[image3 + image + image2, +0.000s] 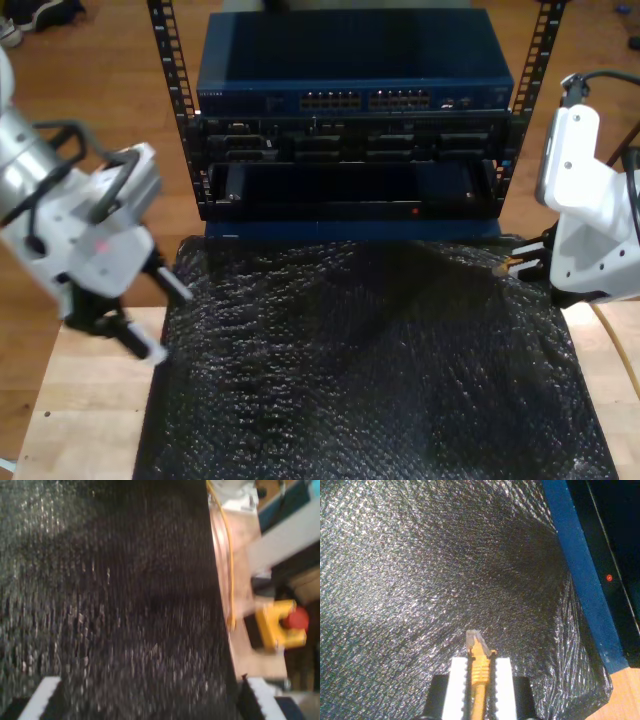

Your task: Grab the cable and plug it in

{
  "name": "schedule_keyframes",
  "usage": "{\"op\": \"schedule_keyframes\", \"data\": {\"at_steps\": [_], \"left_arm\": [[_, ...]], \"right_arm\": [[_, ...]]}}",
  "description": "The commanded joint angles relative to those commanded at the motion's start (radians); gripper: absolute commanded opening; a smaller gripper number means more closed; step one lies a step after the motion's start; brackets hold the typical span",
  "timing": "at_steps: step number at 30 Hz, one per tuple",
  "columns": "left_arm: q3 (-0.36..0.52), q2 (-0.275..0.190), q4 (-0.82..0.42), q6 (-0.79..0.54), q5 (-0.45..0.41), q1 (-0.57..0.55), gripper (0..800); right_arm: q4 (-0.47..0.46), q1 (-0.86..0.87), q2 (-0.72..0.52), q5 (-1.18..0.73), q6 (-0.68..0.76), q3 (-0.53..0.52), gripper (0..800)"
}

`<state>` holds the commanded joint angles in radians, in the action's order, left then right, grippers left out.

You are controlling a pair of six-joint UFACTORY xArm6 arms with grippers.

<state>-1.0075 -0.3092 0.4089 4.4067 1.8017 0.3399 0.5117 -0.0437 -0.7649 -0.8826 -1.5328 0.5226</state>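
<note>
The cable's clear plug (473, 640) and orange-yellow boot stick out between the white fingers of my second gripper (481, 662), which is shut on it. At the exterior view's right, that gripper (515, 265) holds the plug (503, 266) high above the black mat's far corner, short of the rack. The cable (622, 350) trails back over the wood behind it, and a stretch of the cable (228, 555) lies along the wooden table edge. My first gripper (160, 315) is open and holds nothing at the mat's edge on the exterior view's left, its fingertips (45, 695) wide apart.
A black bubble-wrap mat (360, 370) covers the table. Behind it stands a rack with a blue network switch (350, 70) and its row of ports (370, 100); black units sit below, one with a red light (416, 211). A yellow emergency-stop box (280, 625) sits beyond the mat.
</note>
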Motion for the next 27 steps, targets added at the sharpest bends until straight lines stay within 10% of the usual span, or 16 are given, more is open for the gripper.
{"op": "schedule_keyframes", "data": {"at_steps": [27], "left_arm": [[0.175, -0.003, -0.267, -0.844, -0.025, 0.727, 798]], "right_arm": [[0.002, 0.003, -0.026, -0.035, 0.002, -0.046, 0]]}}
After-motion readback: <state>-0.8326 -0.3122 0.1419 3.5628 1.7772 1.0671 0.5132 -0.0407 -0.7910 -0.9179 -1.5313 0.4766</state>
